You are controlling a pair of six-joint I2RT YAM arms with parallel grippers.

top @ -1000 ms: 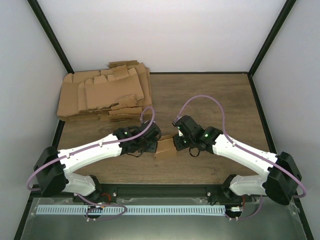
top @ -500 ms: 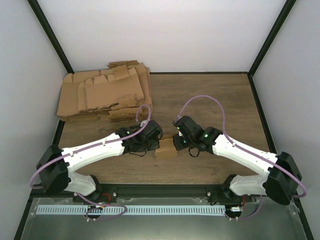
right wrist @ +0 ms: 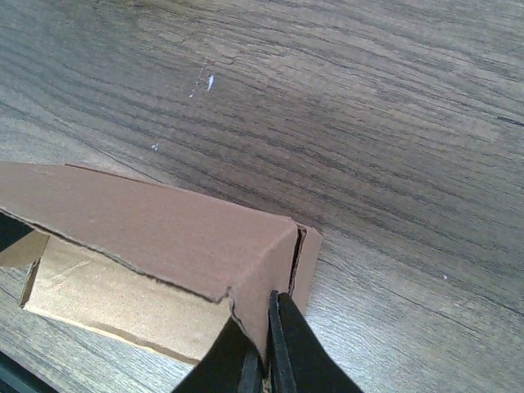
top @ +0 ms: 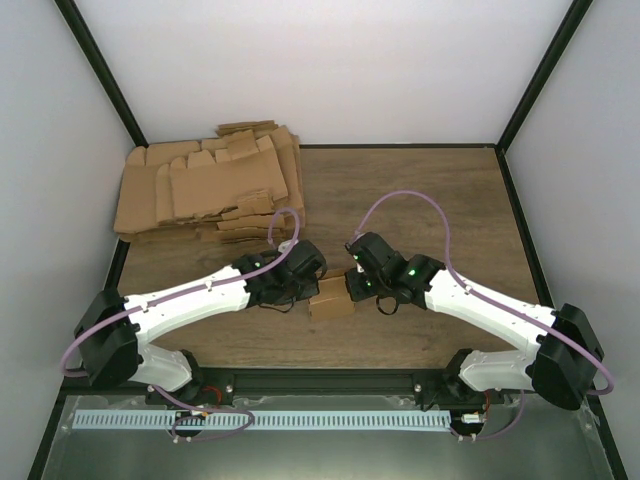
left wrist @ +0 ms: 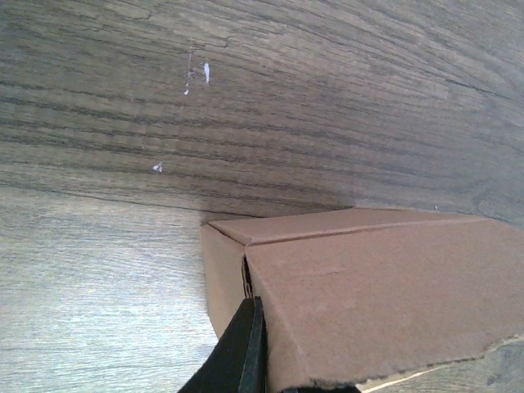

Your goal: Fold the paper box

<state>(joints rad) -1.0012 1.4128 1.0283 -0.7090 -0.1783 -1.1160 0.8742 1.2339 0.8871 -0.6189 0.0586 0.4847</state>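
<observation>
The paper box (top: 331, 297) is a small brown cuboid carton held above the wooden table between my two grippers. My left gripper (top: 306, 284) is at its left end. In the left wrist view the left gripper (left wrist: 260, 332) is shut on the end wall of the paper box (left wrist: 377, 286), with one black finger (left wrist: 242, 352) outside and the other hidden under the cardboard. My right gripper (top: 353, 287) is at the right end. In the right wrist view the right gripper (right wrist: 267, 319) pinches the end wall of the paper box (right wrist: 164, 237), whose ragged flap edge shows.
An untidy pile of flat cardboard blanks (top: 210, 185) lies at the back left of the table. White walls with black posts close in the table on three sides. A black rail (top: 320, 380) runs along the near edge by the arm bases.
My left gripper has slid a little to the right and closed on the box's left end. The right arm and the box have barely moved.
</observation>
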